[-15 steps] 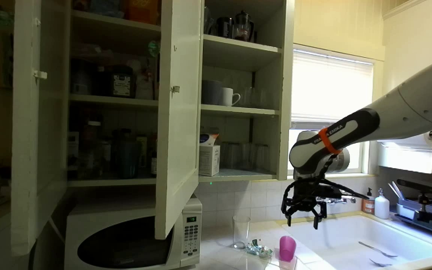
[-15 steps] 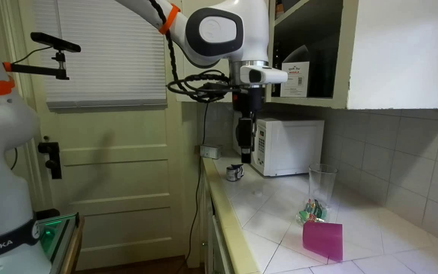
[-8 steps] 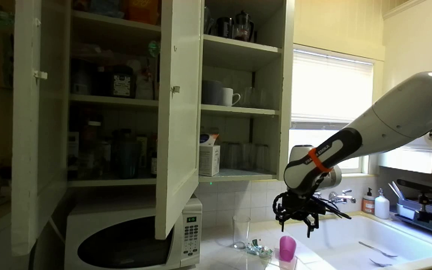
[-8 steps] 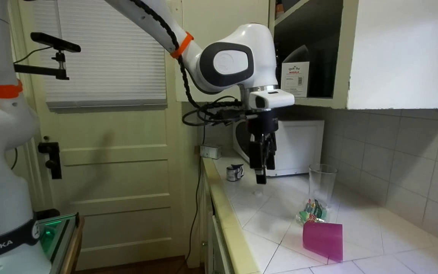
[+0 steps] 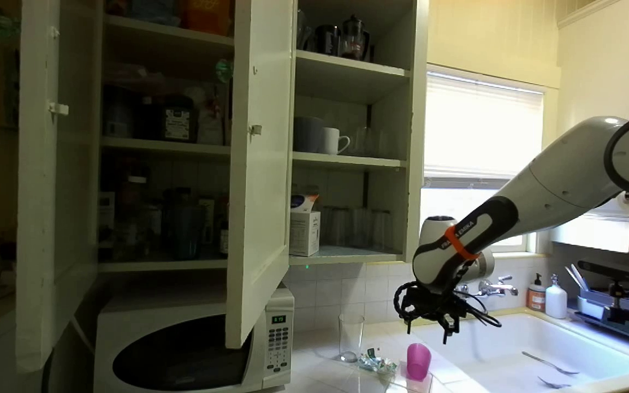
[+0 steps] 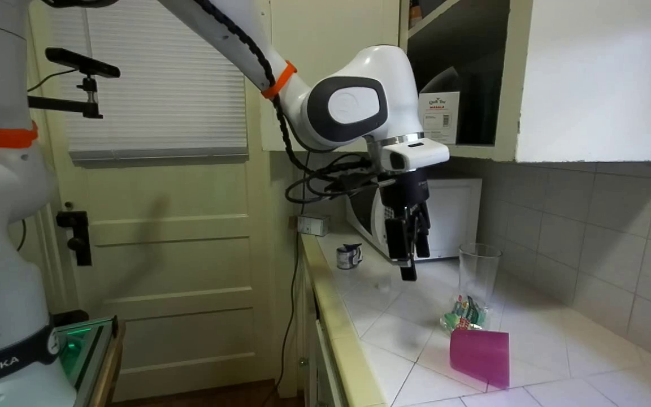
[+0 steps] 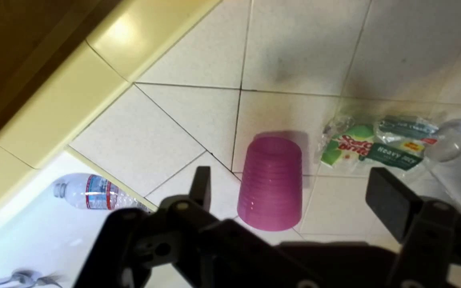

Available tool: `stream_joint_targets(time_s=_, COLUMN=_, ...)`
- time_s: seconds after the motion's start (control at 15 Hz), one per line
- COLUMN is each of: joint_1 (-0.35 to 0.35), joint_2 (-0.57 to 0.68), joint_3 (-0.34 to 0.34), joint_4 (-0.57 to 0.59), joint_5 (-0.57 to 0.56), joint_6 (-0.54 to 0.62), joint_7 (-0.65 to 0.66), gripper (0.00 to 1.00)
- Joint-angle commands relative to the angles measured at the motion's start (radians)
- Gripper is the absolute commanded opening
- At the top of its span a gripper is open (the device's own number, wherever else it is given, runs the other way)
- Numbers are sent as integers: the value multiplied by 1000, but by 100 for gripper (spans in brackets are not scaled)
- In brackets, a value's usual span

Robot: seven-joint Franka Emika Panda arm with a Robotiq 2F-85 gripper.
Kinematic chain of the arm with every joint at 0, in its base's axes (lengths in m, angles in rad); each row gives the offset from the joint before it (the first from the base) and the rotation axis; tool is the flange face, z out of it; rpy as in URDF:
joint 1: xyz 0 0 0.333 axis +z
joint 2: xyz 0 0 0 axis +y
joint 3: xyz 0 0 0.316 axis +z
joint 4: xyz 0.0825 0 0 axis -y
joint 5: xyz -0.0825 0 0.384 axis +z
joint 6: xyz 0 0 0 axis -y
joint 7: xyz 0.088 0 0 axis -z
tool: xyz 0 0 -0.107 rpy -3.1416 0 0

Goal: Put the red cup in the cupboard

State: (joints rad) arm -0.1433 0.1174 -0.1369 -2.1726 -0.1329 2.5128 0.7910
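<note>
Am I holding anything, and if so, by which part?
Nothing is held: the gripper is open, and the cup rests on the counter below it.

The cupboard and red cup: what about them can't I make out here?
Behind an open door of the cupboard: hidden by that door in an exterior view.
Top of the cupboard: cut off by the upper edge in both exterior views.
Wording on a dark jar inside: too small in an exterior view.
Inside of the red cup: hidden by its own wall in the wrist view.
</note>
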Motion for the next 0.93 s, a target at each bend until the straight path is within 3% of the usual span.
stream_joint_targets(time_s=0.0, joint_1=53, joint_2=85, joint_3=-45, joint_4=38, joint_5=-174, joint_6=108, joint_7=169, gripper=100)
stream_joint_targets(time_s=0.33, joint_1=129, joint_2=209, joint_3=-120, joint_4=126, joint_5=-357, joint_6=93, joint_7=370, gripper=100)
stream_joint_targets(time_s=0.87, joint_1=76, joint_2=361, joint_3=-78, joint_4=243, joint_5=-109, joint_6=118, joint_7=208, gripper=100)
